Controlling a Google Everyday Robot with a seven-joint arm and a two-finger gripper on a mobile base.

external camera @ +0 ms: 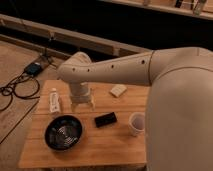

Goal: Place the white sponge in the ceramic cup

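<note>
The white sponge point(118, 90) is a small cream flat block lying on the wooden table point(115, 142) at the back, to the right of my gripper. The ceramic cup point(136, 123) is a small white round cup standing upright near the table's right side, in front of the sponge. My gripper point(82, 105) hangs from the white arm over the table's back left part, pointing down high above the wood, well left of the sponge and cup. Nothing shows in its grasp.
A wide black ridged bowl point(64, 132) sits at the front left. A white labelled tube point(54, 101) lies at the left edge beside the gripper. A small black flat object point(105, 119) lies mid-table. My bulky white arm point(175, 95) covers the right side. Cables lie on the floor point(20, 82) at left.
</note>
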